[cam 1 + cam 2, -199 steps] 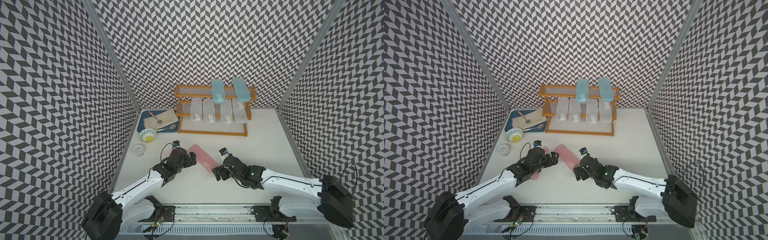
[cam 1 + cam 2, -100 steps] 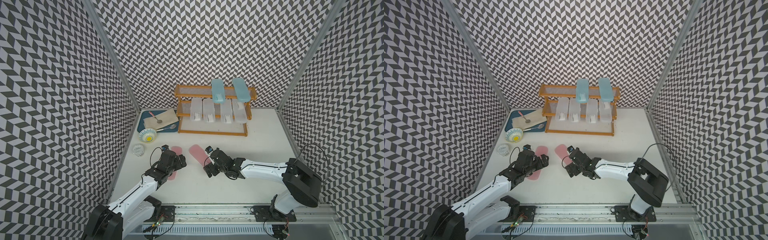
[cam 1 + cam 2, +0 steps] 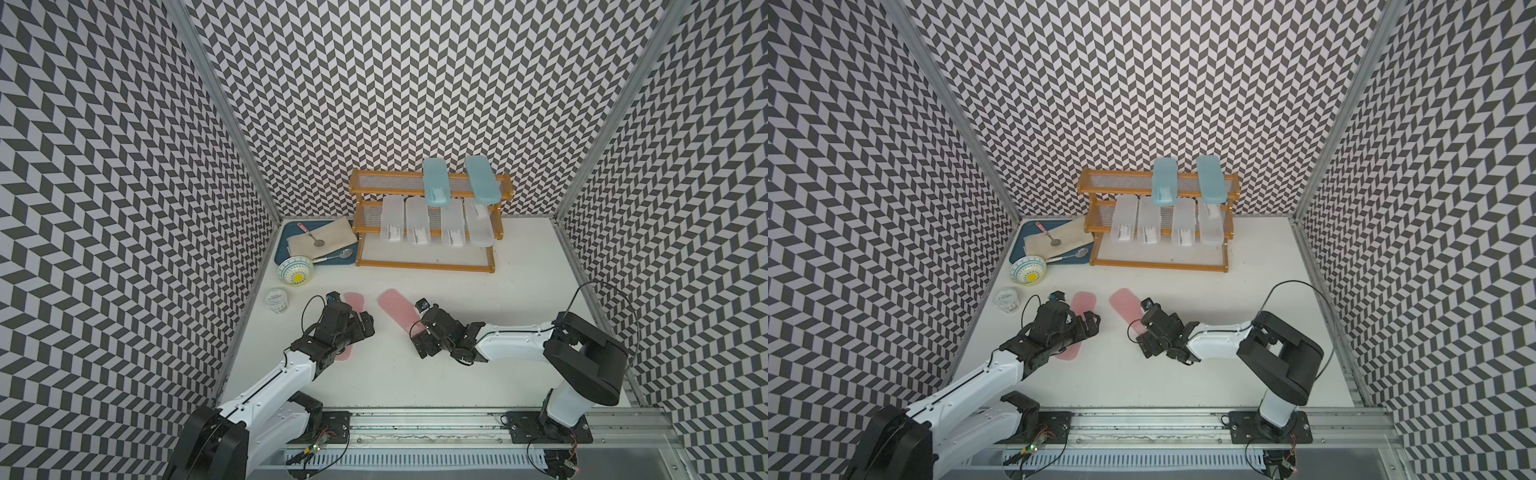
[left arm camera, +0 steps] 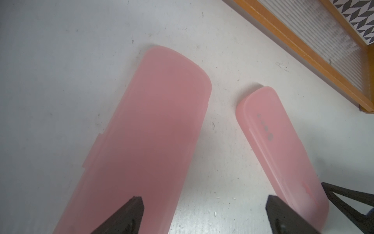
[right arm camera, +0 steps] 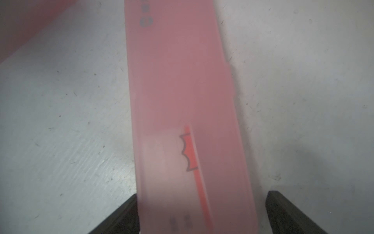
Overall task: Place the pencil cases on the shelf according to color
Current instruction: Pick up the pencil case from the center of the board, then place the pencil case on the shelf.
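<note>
Left gripper [image 4: 204, 202] gapes wide, empty, over the left pink case [image 4: 141, 131]; right gripper [image 5: 201, 202] straddles the right pink case [image 5: 178, 81], jaws parted, unclamped.

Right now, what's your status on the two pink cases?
Left gripper open over one pink case. Right gripper open, jaws astride the other pink case, not clamped. Both flat on table; shelf bottom tier bare, path clear.

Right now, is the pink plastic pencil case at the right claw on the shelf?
Off: pink plastic pencil case lies on white table, short of orange-framed three-tier shelf.
</note>
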`<state>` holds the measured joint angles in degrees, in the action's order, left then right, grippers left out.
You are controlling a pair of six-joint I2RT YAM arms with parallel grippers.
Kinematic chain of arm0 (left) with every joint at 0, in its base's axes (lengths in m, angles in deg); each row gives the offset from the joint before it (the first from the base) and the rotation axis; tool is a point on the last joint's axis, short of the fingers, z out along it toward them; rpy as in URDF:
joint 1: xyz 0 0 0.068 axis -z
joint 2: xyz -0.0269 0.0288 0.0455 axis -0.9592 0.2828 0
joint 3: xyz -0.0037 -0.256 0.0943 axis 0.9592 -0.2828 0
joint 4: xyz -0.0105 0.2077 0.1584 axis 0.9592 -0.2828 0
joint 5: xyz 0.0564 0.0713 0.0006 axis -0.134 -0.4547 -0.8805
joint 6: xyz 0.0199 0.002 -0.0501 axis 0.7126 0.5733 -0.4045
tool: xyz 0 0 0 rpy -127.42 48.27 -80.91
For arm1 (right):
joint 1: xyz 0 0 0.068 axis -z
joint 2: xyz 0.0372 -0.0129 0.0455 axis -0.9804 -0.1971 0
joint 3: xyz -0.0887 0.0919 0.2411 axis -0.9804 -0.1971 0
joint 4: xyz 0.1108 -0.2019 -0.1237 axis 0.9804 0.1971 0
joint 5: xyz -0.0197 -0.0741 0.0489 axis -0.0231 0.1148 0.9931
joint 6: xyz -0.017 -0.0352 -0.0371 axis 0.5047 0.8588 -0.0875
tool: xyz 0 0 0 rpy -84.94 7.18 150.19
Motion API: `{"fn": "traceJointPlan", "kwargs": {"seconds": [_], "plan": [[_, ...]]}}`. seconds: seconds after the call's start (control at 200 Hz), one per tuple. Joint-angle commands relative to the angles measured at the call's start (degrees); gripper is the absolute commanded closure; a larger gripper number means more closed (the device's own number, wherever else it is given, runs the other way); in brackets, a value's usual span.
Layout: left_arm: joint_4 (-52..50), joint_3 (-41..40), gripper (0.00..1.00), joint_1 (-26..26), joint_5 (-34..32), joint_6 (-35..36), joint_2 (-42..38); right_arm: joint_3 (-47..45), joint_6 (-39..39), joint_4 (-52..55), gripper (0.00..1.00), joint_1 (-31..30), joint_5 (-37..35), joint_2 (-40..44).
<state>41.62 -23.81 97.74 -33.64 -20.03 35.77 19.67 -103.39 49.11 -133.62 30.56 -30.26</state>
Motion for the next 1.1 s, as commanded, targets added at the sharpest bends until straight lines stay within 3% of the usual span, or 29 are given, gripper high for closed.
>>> {"fn": "traceJointPlan", "kwargs": {"seconds": [0.0, 0.24, 0.481, 0.766, 1.097], "plan": [[2.0, 0.5, 0.0, -0.3, 2.1, 0.6, 0.1, -4.8, -4.9, -1.8, 0.1, -0.3, 0.4, 1.5], [1.8, 1.0, 0.0, -0.3, 2.4, 0.2, -1.8, -10.4, -8.6, -4.6, 0.37, -1.2, -2.0, 7.6], [-0.3, 2.1, 0.0, -0.2, 0.4, 0.5, -5.3, -14.1, -13.5, 1.0, 0.46, -1.5, -9.2, 21.5], [1.6, 1.8, 0.0, 0.0, -0.2, 0.1, -5.4, -16.7, -18.0, 8.3, 0.42, -1.1, -16.8, 37.9], [5.3, 2.2, 0.0, -0.1, -0.3, 0.0, -1.9, -11.2, -14.0, 7.2, 0.41, 7.4, -13.2, 34.4]]}}
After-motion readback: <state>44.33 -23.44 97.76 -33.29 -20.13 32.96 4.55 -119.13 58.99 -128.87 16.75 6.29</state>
